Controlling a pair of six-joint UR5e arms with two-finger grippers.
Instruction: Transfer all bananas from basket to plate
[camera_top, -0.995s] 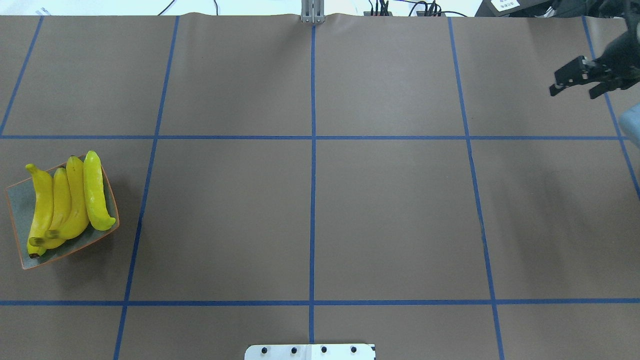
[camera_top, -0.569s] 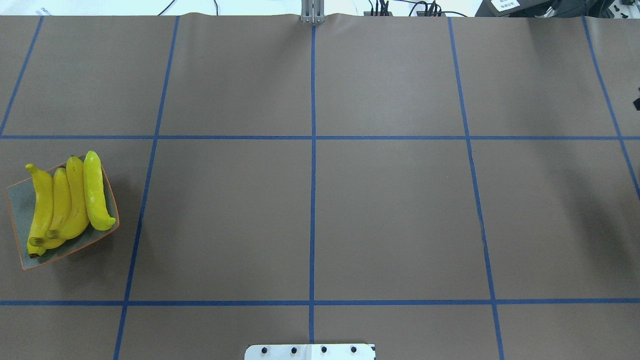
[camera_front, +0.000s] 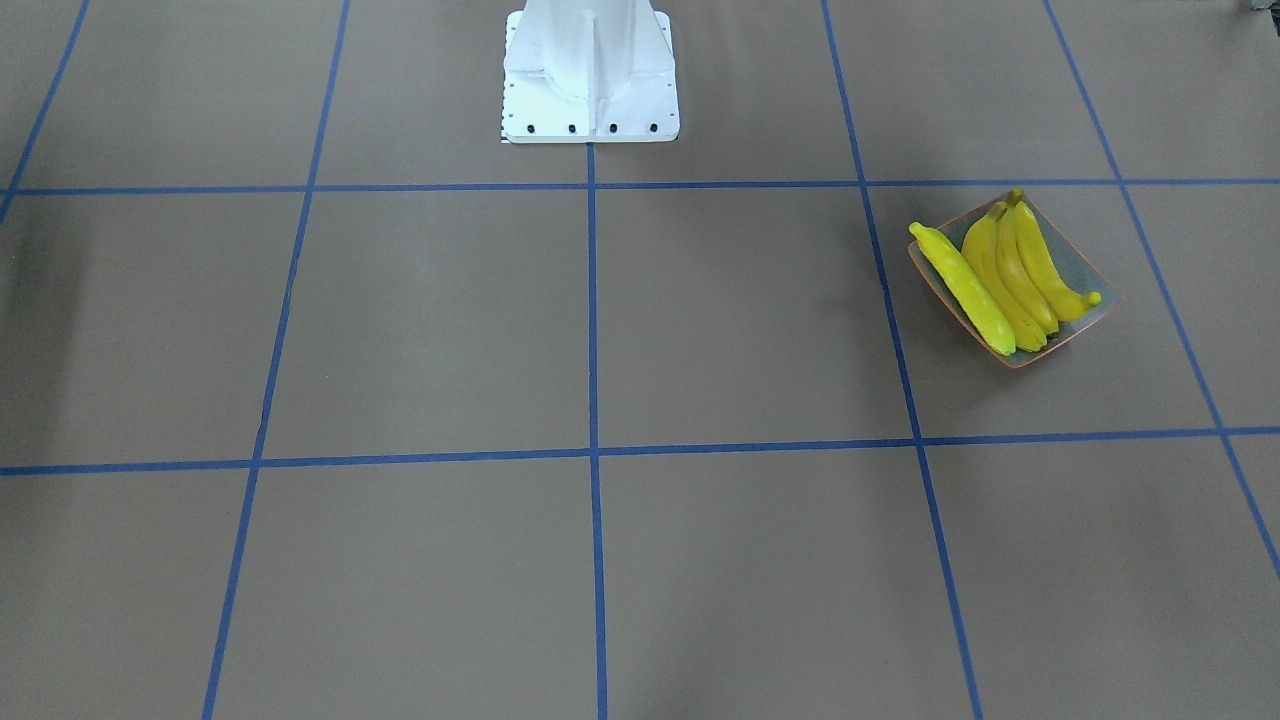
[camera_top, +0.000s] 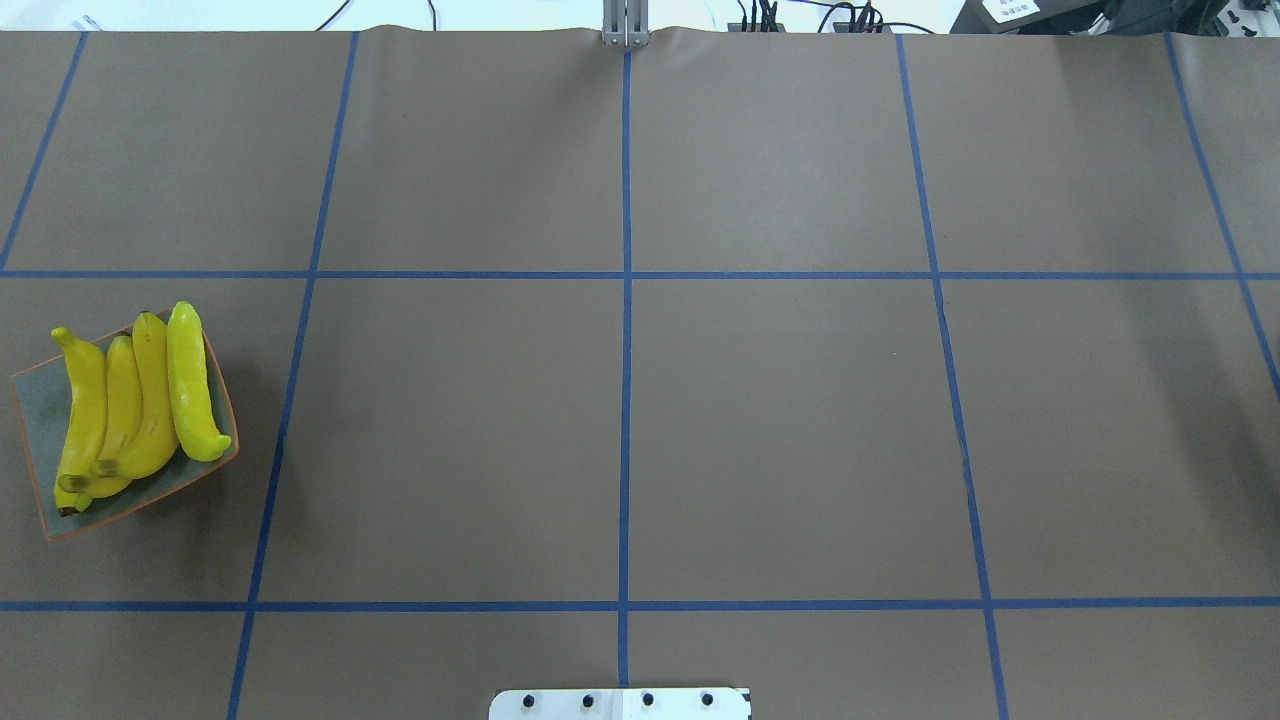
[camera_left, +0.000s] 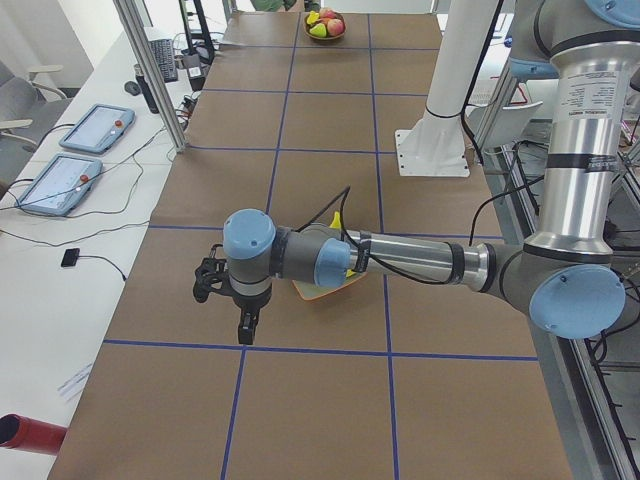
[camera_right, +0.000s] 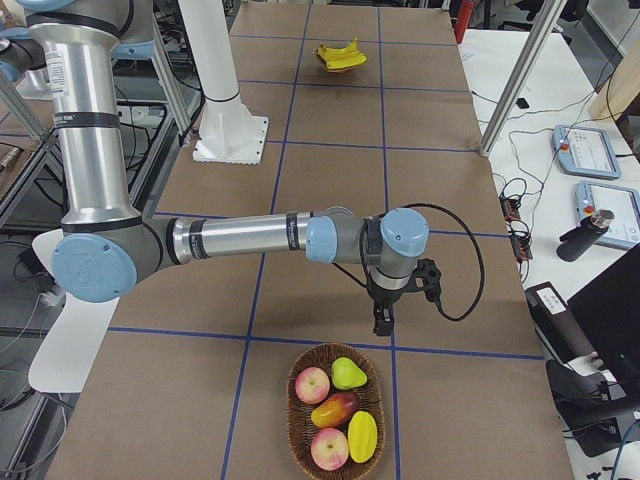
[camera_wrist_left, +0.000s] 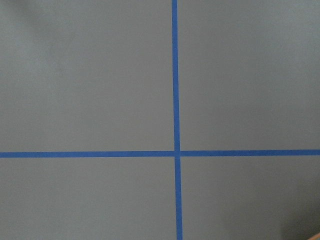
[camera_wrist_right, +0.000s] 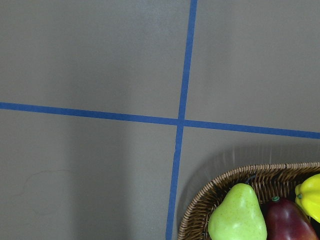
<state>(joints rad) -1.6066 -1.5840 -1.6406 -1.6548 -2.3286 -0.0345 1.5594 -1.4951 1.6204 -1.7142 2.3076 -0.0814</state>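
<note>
Several bright yellow bananas (camera_top: 130, 405) lie side by side on the grey-green plate (camera_top: 30, 400) at the table's left edge. They also show in the front view (camera_front: 1000, 285) on the plate (camera_front: 1088, 272). My left gripper (camera_left: 225, 305) shows only in the exterior left view, hanging just beyond the plate; I cannot tell if it is open or shut. My right gripper (camera_right: 405, 300) shows only in the exterior right view, above the table just short of the wicker basket (camera_right: 291, 405); its state cannot be told. No banana shows in the basket.
The basket holds apples, a green pear (camera_wrist_right: 237, 215) and other fruit, at the table's right end. The white robot base (camera_front: 590, 70) stands at the middle of the near edge. Blue tape lines grid the brown table.
My right gripper, at the overhead view's upper right edge a second ago, has moved off to the right, out of that view. The bananas and plate have not moved.
</note>
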